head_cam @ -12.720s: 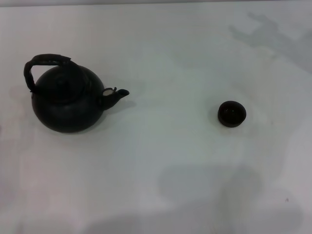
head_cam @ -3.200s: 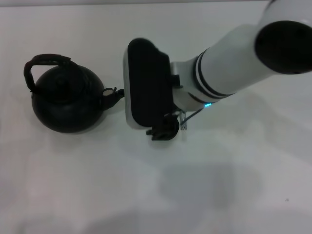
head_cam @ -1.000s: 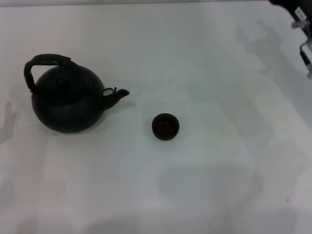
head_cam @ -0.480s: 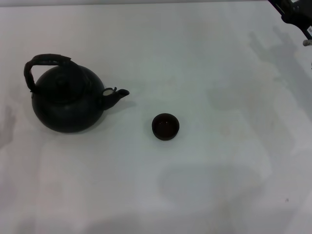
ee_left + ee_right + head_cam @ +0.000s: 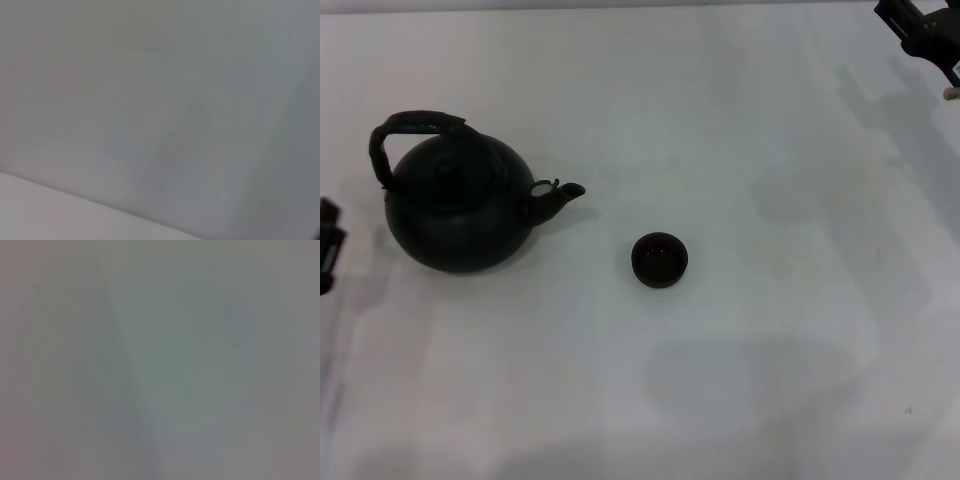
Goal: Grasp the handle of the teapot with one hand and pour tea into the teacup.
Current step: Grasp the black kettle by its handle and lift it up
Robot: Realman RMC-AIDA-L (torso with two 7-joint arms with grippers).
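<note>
Both grippers are sitting at the very margins of the head view, and neither is touching anything. Only a dark sliver of the left gripper (image 5: 328, 245) is showing at the left edge, just beside the teapot (image 5: 458, 205) but apart from it; whether its fingers are parted or closed I cannot tell. At the far right corner a dark part of the right gripper (image 5: 923, 30) is showing, well apart from everything, and its fingers are equally unreadable. Neither wrist view is offering anything but plain pale surface.

On the white table (image 5: 770, 380) the teapot is standing upright at the left, its short spout (image 5: 565, 192) pointing toward the teacup (image 5: 659, 259), which is sitting upright near the middle — close to the spout but not under it. The handle (image 5: 415, 128) is arching over the lid, its rough wrapped bar uppermost, with nothing holding it.

As I judge it, the grasp is only beginning. The left gripper, being nearer, looks the likely one to take the handle — it would need to rise over the pot's shoulder, straddle the wrapped bar and close firmly, since a pot that size may swing when lifted and tipped toward so small a cup.
</note>
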